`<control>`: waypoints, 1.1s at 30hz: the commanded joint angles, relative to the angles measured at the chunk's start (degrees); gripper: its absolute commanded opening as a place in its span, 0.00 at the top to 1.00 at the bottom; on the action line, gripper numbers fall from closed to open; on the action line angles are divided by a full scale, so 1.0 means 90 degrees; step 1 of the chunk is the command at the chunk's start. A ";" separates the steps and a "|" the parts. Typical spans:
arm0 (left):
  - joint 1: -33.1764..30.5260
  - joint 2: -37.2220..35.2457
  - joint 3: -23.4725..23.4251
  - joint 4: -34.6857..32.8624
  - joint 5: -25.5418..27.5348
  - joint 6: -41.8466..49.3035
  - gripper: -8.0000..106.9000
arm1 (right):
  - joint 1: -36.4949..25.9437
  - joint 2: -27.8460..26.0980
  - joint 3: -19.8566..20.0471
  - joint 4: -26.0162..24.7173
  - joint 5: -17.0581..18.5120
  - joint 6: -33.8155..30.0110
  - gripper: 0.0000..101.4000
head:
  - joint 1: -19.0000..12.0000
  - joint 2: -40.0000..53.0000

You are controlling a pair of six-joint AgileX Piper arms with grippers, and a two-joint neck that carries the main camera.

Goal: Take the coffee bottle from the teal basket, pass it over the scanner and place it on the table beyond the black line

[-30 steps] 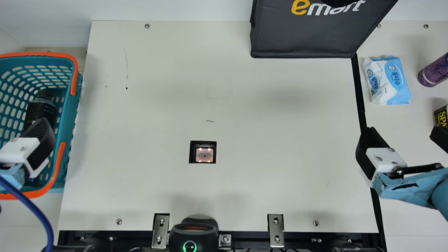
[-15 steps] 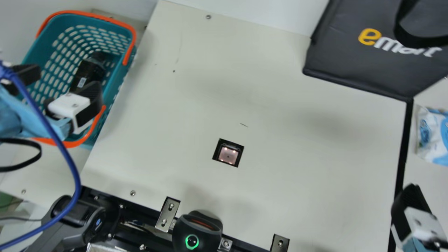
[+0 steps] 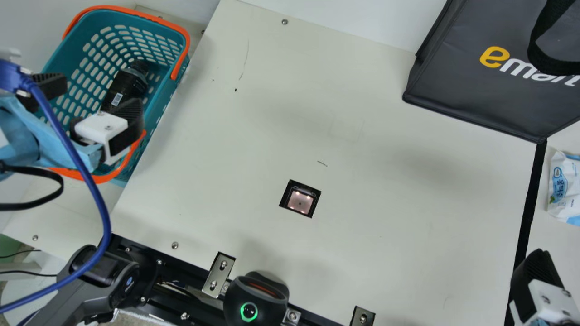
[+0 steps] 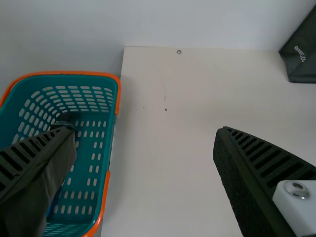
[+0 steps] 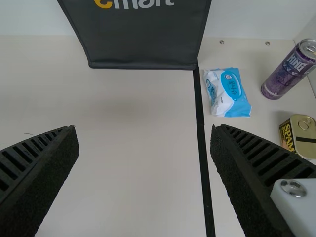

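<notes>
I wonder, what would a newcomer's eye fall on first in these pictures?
Probably the teal-and-orange basket at the main view's upper left, with a dark bottle inside it. Next might come the large dark grey bag at that view's upper right, then the small, glowing scanner window set in the pale table near the middle.

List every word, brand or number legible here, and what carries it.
"emart": dark grey bag, cut off at the main view's edge
"SPAM": gold tin
Too small or unclear to read surely: print on the wipes pack, purple can and coffee bottle
</notes>
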 commanded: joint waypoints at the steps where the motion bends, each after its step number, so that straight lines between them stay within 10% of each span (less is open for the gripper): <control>1: 0.0118 0.0029 0.0009 0.0040 -0.0028 -0.0100 0.15 | 0.0000 0.0000 0.0000 0.0000 0.0000 0.0000 0.06 | -0.0184 0.0015; 16: 0.1966 0.0493 0.0173 0.0031 -0.0375 -0.0622 0.15 | 0.0000 0.0000 0.0000 0.0000 0.0008 0.0000 0.06 | -0.0184 0.0015; 33: 0.4112 0.1698 0.0153 -0.1035 -0.0803 0.1494 0.15 | 0.0000 0.0000 0.0000 0.0000 0.0008 0.0000 0.06 | -0.0184 0.0015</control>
